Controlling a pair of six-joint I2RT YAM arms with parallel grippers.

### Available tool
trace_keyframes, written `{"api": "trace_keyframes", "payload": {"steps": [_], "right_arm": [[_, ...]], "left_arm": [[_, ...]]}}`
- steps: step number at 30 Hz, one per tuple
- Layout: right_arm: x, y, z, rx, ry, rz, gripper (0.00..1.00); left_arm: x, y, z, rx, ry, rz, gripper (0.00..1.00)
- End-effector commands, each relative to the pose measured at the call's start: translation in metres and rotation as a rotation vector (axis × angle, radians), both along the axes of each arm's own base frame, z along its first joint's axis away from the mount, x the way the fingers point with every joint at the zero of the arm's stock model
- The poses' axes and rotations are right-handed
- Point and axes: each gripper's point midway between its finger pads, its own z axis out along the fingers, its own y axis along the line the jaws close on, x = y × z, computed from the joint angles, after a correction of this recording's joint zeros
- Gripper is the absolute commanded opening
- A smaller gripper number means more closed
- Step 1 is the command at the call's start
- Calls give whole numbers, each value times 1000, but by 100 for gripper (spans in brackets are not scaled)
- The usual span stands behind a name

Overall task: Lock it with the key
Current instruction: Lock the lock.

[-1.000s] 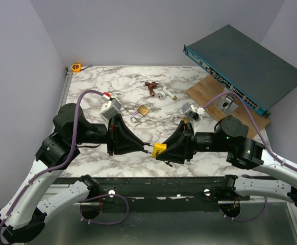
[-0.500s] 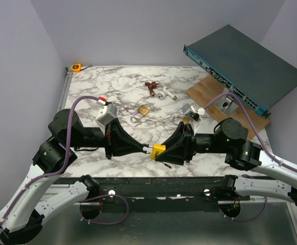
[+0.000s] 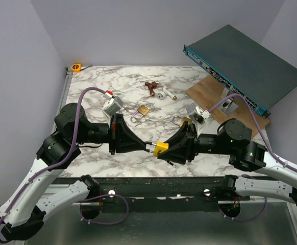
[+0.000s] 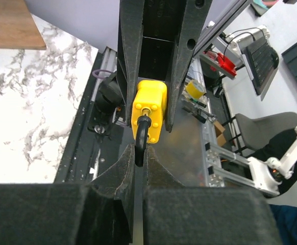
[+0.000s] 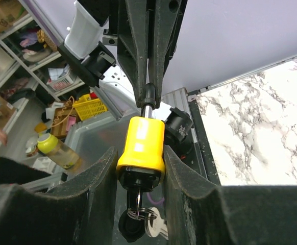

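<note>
Lower centre of the top view: the right gripper (image 3: 165, 152) clamps the yellow padlock (image 5: 141, 143), and the left gripper (image 3: 147, 147) is clenched on its black shackle (image 4: 140, 138). The key (image 5: 152, 224) hangs below the padlock, at the bottom of the right wrist view.

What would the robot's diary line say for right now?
left gripper: shut on shackle | right gripper: shut on yellow padlock | key: hanging on ring under padlock

Even, bright light; soft shadows; blurred wrist-view foregrounds.
</note>
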Motion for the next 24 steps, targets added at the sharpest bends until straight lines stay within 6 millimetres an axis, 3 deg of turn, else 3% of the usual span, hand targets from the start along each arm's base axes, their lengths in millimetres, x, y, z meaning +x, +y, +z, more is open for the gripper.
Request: {"api": "trace_keyframes", "payload": {"steps": [1, 14, 24], "right_arm": [[23, -4, 10, -3, -78, -123, 1], [10, 12, 14, 6, -108, -6, 1], [-20, 20, 28, 36, -73, 190, 1]], "left_arm": [[-24, 9, 23, -34, 60, -63, 0], [-19, 8, 14, -33, 85, -18, 0], [-43, 24, 36, -112, -17, -49, 0]]}}
